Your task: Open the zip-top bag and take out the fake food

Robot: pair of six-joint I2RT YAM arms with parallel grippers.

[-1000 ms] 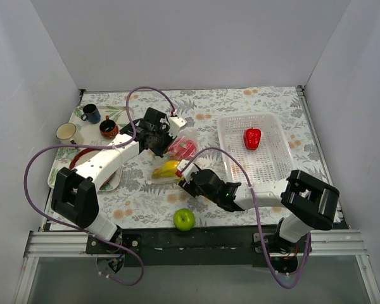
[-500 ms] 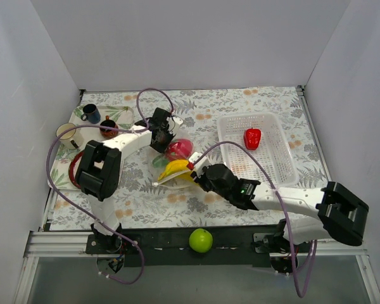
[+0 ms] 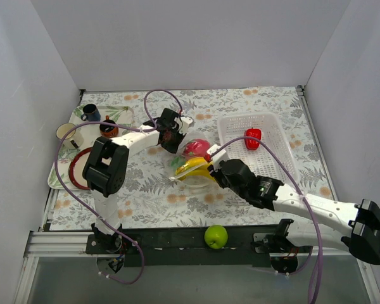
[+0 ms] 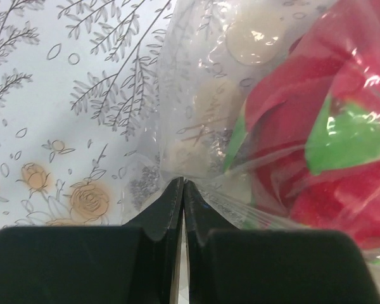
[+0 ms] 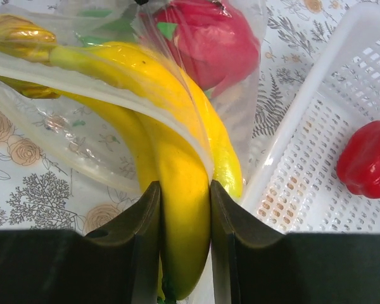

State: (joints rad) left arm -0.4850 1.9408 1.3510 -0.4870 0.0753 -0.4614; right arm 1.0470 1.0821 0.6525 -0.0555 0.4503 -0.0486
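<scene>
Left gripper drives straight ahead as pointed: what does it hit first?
The zip-top bag: the left gripper pinches its film, with more crumpled film dead ahead. The pink-red fruit inside sits right of that line, probably missed.

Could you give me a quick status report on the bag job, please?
Left gripper: fingers shut on zip-top bag edge. Right gripper: fingers shut on banana, partly out of bag. Pink-red fruit inside. Nothing in the way.
</scene>
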